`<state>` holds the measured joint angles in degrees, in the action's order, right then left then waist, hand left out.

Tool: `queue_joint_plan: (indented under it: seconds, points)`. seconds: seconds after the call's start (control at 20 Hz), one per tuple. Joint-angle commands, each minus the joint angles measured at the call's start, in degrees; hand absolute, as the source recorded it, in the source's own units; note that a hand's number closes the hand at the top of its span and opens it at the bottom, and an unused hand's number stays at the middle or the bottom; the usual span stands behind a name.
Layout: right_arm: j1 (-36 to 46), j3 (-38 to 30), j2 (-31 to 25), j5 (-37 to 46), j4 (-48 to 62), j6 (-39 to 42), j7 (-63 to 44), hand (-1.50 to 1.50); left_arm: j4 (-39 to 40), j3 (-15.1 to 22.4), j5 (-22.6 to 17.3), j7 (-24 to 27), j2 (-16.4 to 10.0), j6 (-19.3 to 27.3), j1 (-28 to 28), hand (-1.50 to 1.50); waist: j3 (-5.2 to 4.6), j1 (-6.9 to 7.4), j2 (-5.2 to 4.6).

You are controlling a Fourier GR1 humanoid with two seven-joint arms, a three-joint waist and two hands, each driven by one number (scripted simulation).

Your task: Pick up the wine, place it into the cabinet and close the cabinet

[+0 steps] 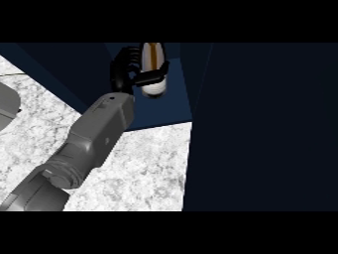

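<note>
The wine point(155, 62) sits inside the dark blue cabinet point(168, 111), near the view's top, upright or nearly so. The left hand point(125, 67) grasps it, fingers curled round one side and thumb across its pale body, so it can be set down without tipping. The grey forearm reaches in over the marbled counter point(139, 171). A tall dark panel point(274, 129), likely the open door, stands at the right, leaving the opening free. Placing seems nearly done; letting go and closing remain.
</note>
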<state>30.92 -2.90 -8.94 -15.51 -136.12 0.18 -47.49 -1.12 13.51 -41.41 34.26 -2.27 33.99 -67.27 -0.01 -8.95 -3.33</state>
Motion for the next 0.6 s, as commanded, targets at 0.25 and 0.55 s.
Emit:
queue_joint_plan:
  seconds: [0.25,0.55]
  points:
    - [0.56,-0.13,0.15,-1.28,-1.42,0.17,0.03,-1.50,1.10,4.71,5.02,-0.45,-3.11,8.37,2.53,1.50,-0.09,-0.94,-0.79]
    - [1.60,0.22,0.03,-1.01,-0.72,0.20,-0.37,-1.50,1.10,5.40,5.89,-2.74,-4.29,10.00,2.99,1.50,-0.22,-1.17,-1.15]
